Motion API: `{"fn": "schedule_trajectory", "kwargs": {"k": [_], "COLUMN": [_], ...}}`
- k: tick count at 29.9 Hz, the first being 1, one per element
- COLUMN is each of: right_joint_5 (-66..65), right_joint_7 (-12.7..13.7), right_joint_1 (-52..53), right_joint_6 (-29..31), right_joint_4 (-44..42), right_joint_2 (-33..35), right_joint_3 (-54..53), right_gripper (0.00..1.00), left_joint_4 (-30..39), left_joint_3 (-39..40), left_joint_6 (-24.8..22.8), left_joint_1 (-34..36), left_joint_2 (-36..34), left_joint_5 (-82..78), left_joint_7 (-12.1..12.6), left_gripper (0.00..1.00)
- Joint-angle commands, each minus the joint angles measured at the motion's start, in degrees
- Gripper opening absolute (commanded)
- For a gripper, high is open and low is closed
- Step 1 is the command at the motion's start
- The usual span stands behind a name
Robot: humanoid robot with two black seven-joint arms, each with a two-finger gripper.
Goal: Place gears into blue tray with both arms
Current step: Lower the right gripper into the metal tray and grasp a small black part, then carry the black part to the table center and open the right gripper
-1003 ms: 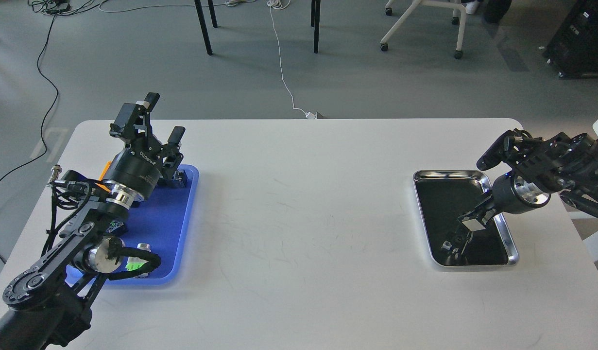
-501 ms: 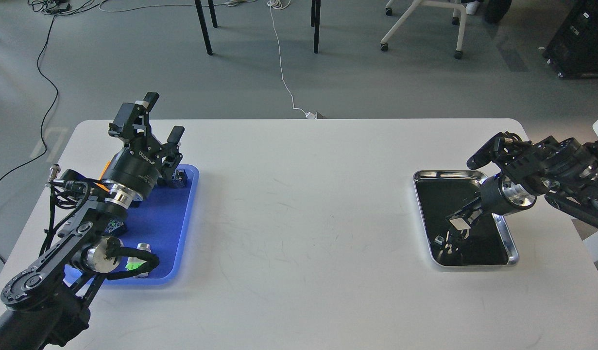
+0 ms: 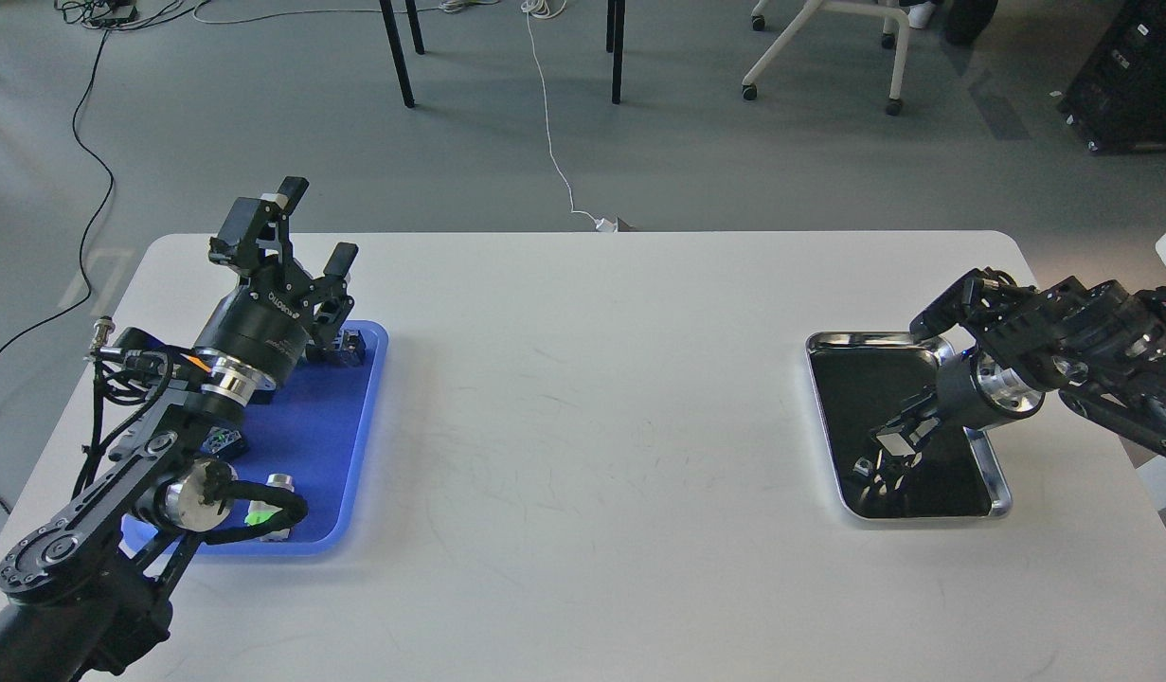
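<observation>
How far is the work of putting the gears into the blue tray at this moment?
Done: the blue tray holds a few small parts, though none is clearly a gear. In hand: the right gripper reaches into the silver tray; whether it grips anything cannot be told. The left gripper is open and empty above the blue tray. Left: carrying gears over.

We look from our own head, forward and down, fairly near, white table [image 3: 583, 426] filling the lower frame, grey floor [image 3: 696, 152] beyond its far edge.
</observation>
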State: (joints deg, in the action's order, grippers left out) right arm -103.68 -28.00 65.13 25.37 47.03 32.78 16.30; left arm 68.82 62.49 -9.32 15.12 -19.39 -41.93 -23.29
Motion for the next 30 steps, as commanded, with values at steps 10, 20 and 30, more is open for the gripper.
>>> {"fn": "schedule_trajectory", "kwargs": {"k": [10, 20, 30], "right_joint_5": [0.05, 0.05, 0.23], "right_joint_7": [0.00, 0.00, 0.00], "right_joint_1": [-0.27, -0.80, -0.01], "right_joint_6": [0.03, 0.03, 0.03], "right_joint_4": [-0.36, -0.80, -0.18], "right_joint_2": [0.09, 0.09, 0.09], "right_joint_3": [0.04, 0.04, -0.22], "right_gripper": [0.44, 0.25, 0.16], "left_joint_4": [0.35, 0.43, 0.96], "left_joint_3": [0.00, 0.00, 0.00], "left_joint_6": [-0.09, -0.17, -0.17], "left_joint_1": [-0.09, -0.09, 0.00], "left_joint_2": [-0.04, -0.04, -0.04], "left_joint_5": [0.00, 0.00, 0.00], "left_joint_7": [0.00, 0.00, 0.09], "left_gripper": [0.98, 0.98, 0.98]}}
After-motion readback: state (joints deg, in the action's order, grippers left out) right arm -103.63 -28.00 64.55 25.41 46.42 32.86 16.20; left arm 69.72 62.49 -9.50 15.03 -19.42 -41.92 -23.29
